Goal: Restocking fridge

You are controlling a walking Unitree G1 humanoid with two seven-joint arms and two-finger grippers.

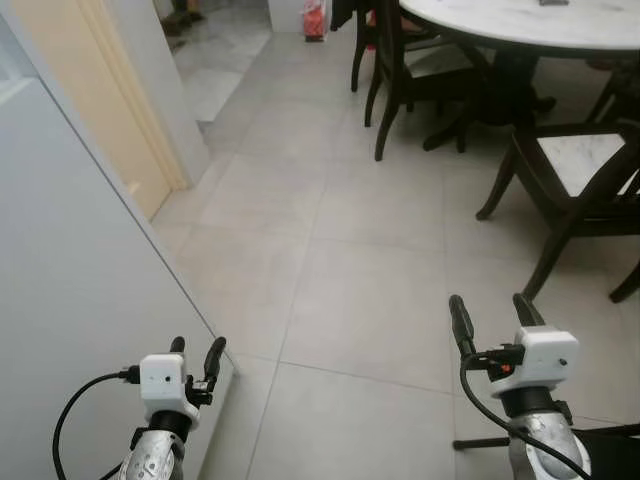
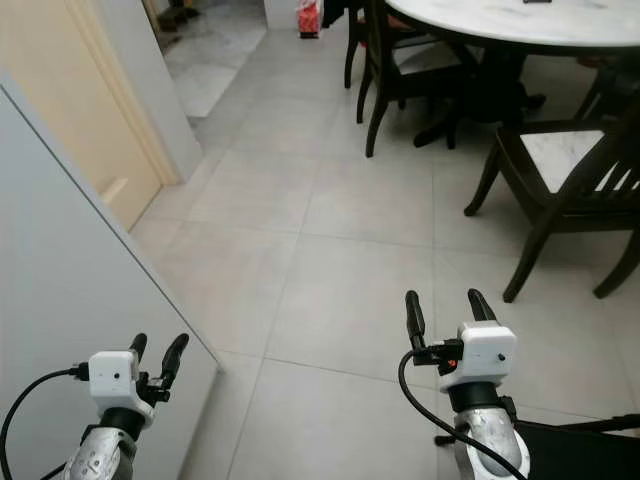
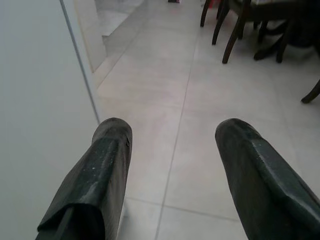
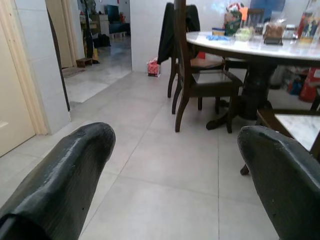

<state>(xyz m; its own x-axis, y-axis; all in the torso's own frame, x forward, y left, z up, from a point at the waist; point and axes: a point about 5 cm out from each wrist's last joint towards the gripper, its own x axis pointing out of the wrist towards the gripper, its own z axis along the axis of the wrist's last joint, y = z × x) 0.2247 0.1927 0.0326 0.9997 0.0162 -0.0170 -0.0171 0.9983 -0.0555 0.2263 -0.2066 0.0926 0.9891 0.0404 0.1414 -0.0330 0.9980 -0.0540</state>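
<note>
The left gripper (image 1: 197,352) sits at the lower left of the left eye view, its two black fingers (image 3: 102,165) spread apart with nothing between them, the tips right beside the edge of a tall white panel (image 1: 70,290) that fills the left side. I judge that panel to be the fridge or its door, seen edge-on; no handle or shelf can be made out, so whether it is open cannot be told. The gripper's place beside that edge suggests it is carried ready to reach for the door.

The right gripper (image 1: 492,313) is at the lower right, its fingers (image 4: 65,170) likewise parted and empty, held over bare grey floor tiles (image 1: 370,230). Both arms are raised forward with free grippers, which fits a robot between the goods and the fridge with nothing in hand yet.

Further out, at the upper right, stands a round white table (image 1: 520,22) with dark wooden chairs (image 1: 565,190) around it. In the right wrist view the tabletop bears a cluster of packets and containers (image 4: 260,27), probably the stock to be put away; their contents are too small to tell. At the upper left a cream door (image 1: 100,120) and an opening to another room show.
</note>
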